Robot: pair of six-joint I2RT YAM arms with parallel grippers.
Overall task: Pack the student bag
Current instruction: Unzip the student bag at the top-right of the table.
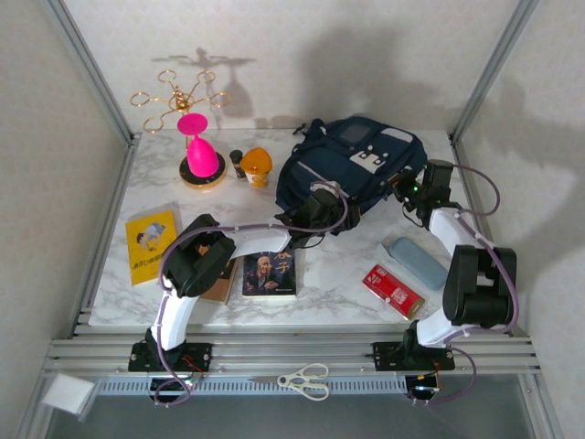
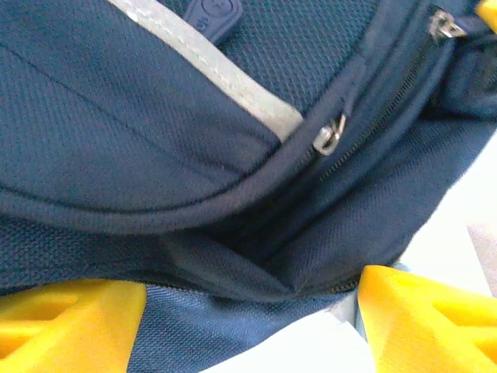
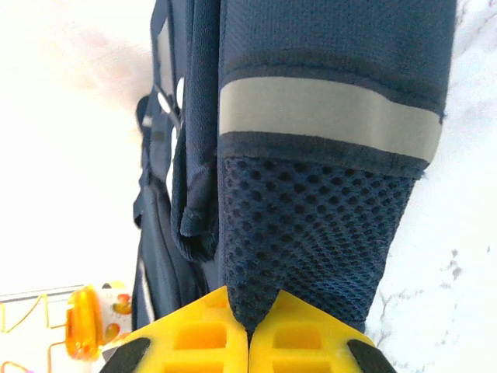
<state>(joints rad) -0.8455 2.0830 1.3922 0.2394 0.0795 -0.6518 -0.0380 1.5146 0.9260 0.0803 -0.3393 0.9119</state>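
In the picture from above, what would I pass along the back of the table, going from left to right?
pink cup → small dark bottle → orange jar → student bag

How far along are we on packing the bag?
Done: nothing looks packed. In hand: right gripper shut on the mesh side pocket of the student bag; left gripper open beside a zip pull. Left: yellow book, portrait book, red box and grey case lie on the table.
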